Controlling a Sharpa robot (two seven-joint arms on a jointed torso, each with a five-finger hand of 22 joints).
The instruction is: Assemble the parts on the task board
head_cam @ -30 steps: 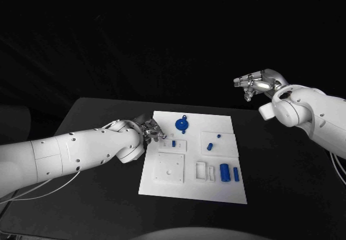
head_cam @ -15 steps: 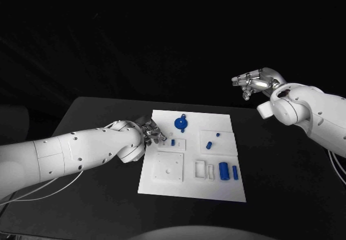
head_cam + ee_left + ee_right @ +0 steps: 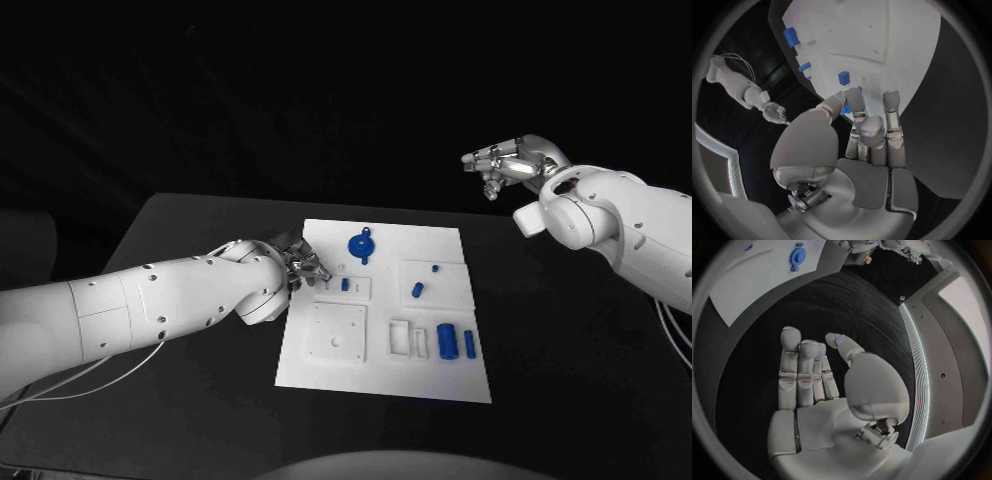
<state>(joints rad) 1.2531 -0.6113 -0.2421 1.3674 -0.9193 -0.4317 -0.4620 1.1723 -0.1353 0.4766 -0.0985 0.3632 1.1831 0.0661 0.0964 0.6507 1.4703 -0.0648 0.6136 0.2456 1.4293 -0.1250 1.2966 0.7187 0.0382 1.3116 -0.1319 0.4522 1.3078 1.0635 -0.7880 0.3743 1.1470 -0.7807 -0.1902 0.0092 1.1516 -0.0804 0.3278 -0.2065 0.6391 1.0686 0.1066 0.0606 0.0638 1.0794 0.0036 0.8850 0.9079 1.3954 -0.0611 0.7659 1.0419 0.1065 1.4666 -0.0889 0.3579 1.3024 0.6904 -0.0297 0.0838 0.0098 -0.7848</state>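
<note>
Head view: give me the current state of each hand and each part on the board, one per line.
Left robot hand: at the board's left edge, fingers pinched, holding a small part.
Right robot hand: raised off the board, holding nothing.
White rectangular task board: flat on the black table.
Round blue disc part: lying on the board.
Blue cylinder part: lying on the board.
Small blue peg: lying on the board.

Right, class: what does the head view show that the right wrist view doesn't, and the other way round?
Head view: the blue cylinder lying on the near end of the board. Right wrist view: the right hand from behind its bare palm, fingers straight, holding nothing. Both: the board, the round blue part at its far end, and the right hand, raised clear of the board.
</note>
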